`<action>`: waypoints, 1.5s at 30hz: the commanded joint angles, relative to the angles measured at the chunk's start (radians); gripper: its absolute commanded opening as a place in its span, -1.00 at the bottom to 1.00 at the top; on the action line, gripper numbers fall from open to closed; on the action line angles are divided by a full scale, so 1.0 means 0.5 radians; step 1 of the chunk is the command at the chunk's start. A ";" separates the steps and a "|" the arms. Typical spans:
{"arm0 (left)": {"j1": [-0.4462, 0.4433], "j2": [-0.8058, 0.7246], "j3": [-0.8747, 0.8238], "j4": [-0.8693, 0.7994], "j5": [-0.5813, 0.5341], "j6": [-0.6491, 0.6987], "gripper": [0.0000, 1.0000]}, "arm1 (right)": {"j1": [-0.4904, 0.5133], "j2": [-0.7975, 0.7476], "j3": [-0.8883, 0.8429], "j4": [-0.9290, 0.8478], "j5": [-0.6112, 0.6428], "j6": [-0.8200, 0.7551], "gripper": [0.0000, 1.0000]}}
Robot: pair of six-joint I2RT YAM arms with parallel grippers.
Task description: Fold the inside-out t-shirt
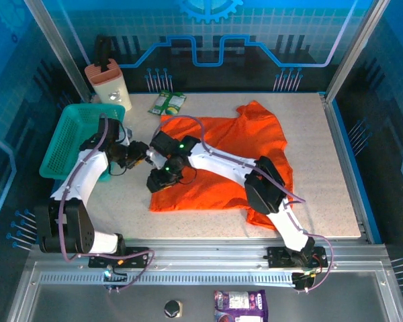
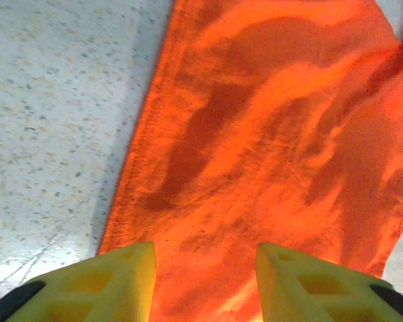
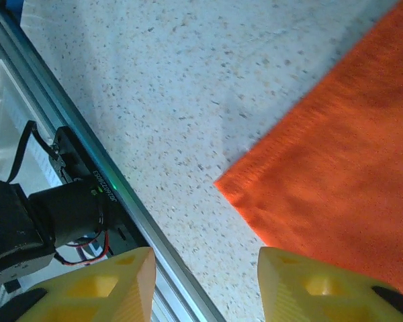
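Orange-red, one inside-out t-shirt [image 1: 255, 134]; two sets of jaws, left gripper [image 2: 205, 251] and right gripper [image 3: 205, 251], parted, empty.

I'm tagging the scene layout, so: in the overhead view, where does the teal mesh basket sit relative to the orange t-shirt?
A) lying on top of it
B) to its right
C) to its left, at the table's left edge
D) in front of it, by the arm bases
C: the teal mesh basket stands at the left edge of the table, apart from the orange t-shirt, which lies spread to its right.
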 commanded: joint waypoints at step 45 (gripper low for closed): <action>-0.314 1.284 1.252 0.059 -0.306 0.068 -0.43 | -1.825 -0.932 -1.269 0.339 0.485 -0.325 0.23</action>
